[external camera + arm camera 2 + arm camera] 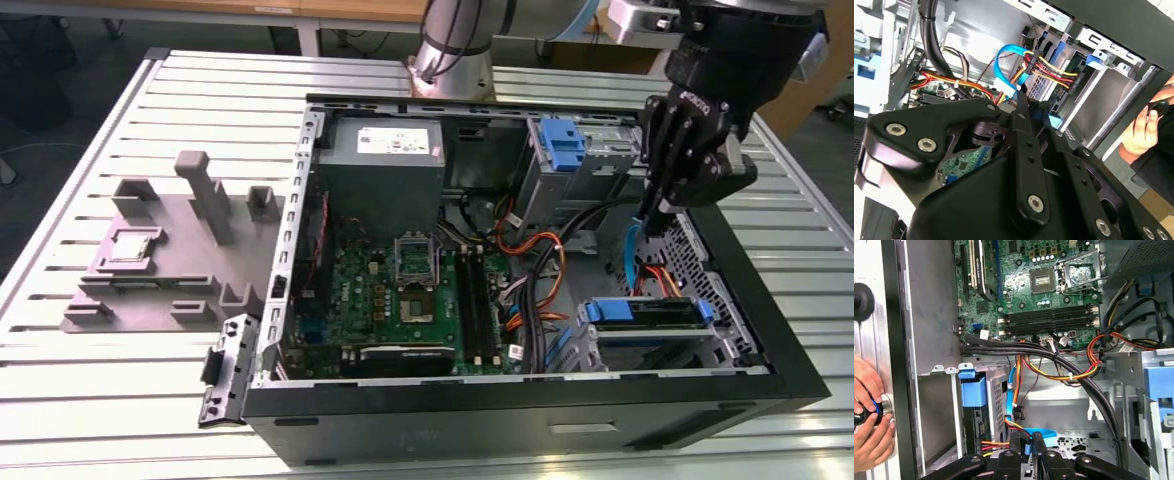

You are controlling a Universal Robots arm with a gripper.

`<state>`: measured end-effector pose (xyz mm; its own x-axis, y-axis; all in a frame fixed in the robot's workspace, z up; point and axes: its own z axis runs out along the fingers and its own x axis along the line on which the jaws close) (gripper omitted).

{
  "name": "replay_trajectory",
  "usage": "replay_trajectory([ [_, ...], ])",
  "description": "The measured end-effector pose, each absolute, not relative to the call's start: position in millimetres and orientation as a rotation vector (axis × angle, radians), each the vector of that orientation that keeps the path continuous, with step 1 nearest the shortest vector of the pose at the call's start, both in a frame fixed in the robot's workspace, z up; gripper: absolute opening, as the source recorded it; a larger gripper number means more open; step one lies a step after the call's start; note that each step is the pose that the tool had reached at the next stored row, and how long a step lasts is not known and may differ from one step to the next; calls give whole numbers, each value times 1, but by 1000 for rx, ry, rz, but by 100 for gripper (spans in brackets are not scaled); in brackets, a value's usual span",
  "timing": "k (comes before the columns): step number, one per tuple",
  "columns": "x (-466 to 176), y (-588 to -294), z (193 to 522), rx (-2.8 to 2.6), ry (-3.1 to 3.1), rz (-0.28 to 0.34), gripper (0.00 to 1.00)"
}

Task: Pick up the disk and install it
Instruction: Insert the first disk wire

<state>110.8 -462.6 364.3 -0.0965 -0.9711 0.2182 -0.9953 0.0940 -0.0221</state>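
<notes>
The disk (641,312) sits edge-on in the lower drive bay at the case's front corner, on the exterior view's right. Its blue carrier bracket (972,390) faces out and its label face is hidden. My black gripper (654,218) hangs above and behind that bay, inside the open computer case (534,415). Its fingers are slightly open with nothing between them. In the first wrist view the gripper (1026,440) points toward a blue flat cable (1040,433) and a bundle of red and yellow wires. In the second wrist view the gripper (1026,102) is just short of the same cables.
A grey power supply (387,150) and a green motherboard (414,290) fill the case. A bare blue bracket (567,150) stands in the upper cage. A grey fixture (160,250) lies on the slatted table. A person's hands (869,410) rest on a knob beside the case wall.
</notes>
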Motion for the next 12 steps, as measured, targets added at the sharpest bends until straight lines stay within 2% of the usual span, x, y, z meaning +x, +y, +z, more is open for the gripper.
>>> replay_trajectory([
  [8, 111, -463, 360, 1975, -2176, 312, 24],
  [9, 111, -463, 359, 1971, -2172, 320, 23],
  [10, 111, -463, 359, 1967, -2168, 327, 16],
  [11, 111, -463, 358, 1964, -2165, 334, 16],
  [12, 111, -463, 358, 1961, -2161, 341, 11],
])
